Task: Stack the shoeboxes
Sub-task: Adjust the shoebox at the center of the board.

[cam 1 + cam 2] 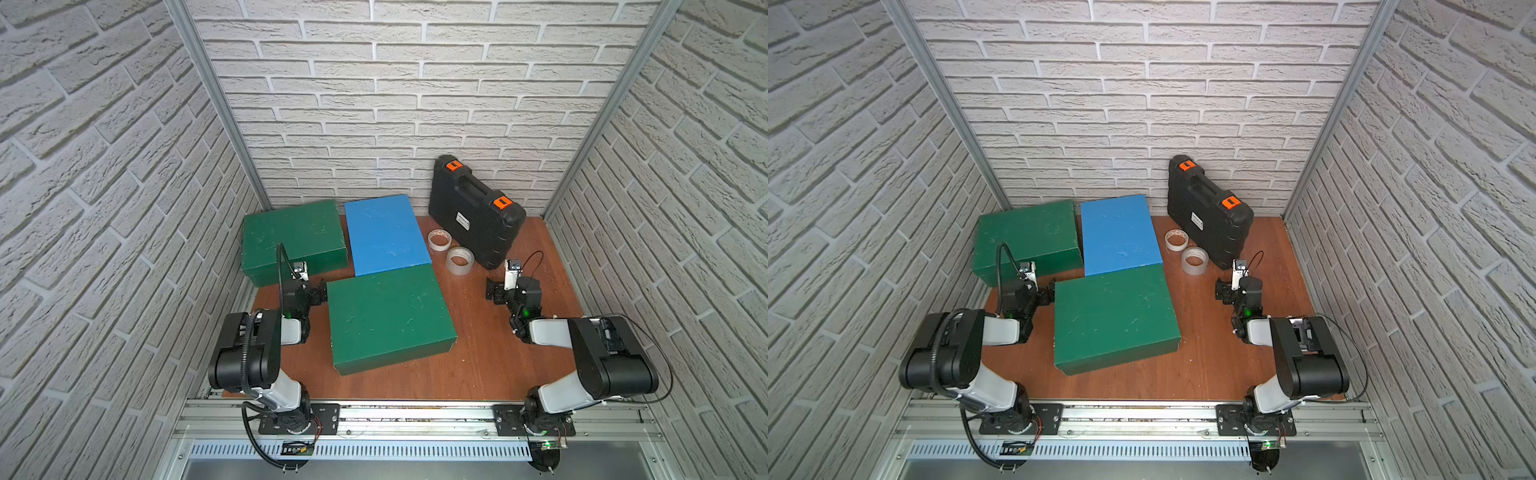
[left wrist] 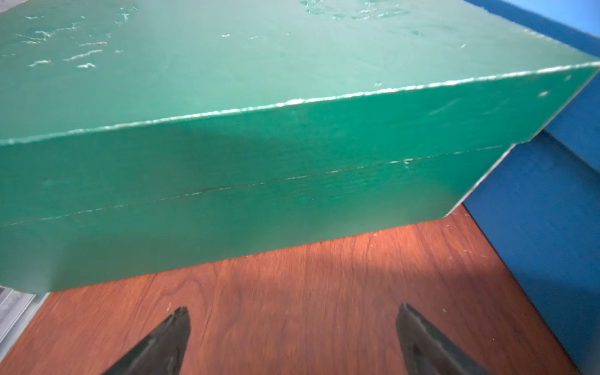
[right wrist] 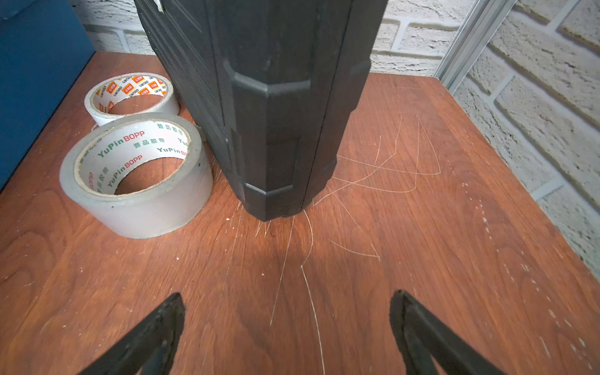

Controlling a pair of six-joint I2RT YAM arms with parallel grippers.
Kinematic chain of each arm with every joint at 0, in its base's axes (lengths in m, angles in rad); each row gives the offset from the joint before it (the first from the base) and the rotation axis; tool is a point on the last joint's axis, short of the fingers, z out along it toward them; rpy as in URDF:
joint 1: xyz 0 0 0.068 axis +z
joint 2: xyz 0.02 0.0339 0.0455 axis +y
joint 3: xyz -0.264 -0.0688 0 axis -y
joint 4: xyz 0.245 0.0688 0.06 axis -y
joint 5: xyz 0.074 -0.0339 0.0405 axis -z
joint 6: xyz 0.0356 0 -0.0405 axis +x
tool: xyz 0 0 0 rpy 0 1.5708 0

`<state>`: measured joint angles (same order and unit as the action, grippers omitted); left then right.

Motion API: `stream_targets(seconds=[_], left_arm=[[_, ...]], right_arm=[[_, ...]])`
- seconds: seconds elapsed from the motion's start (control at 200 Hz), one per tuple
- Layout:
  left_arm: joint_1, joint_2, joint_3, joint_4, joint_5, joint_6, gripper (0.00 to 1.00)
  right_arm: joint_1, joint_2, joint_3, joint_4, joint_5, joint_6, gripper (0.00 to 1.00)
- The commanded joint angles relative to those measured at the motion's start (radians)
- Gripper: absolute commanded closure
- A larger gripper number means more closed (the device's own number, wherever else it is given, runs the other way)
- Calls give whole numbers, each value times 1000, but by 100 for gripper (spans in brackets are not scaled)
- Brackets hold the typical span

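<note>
Nothing is stacked yet. In both top views the far green box (image 1: 295, 237) sits left of centre by the back wall. The blue box (image 1: 386, 232) is just right of it, and the near green box (image 1: 390, 320) lies at centre, its far edge meeting the blue one. All three rest flat on the bench (image 1: 478, 365), lids up, so whichever you choose gives a level base.

Your left claw (image 2: 292, 311) is spread wide and empty, low in the pocket between the two green boxes. It faces the far one's long side without touching. Your right claw (image 3: 288, 295) is likewise apart and empty. It points at the tool case (image 3: 269, 113) beside the tape rolls (image 3: 136, 175), clear of all three boxes.

Your left arm (image 1: 249, 353) and right arm (image 1: 606, 357) are folded, elbows high, wrists dropped low. Each box looks too broad for one claw, so I'd expect a two-sided squeeze.
</note>
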<state>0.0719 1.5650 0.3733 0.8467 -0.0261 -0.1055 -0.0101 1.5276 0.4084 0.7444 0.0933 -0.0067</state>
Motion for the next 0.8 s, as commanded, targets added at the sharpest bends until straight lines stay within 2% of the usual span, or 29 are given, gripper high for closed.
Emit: stream_targets(seconds=[0.0, 0.795], left_arm=[[3, 6, 15, 70, -9, 7, 2], [23, 7, 16, 69, 28, -7, 2]], right_arm=[[6, -21, 15, 29, 5, 10, 1], [6, -21, 15, 29, 6, 9, 1]])
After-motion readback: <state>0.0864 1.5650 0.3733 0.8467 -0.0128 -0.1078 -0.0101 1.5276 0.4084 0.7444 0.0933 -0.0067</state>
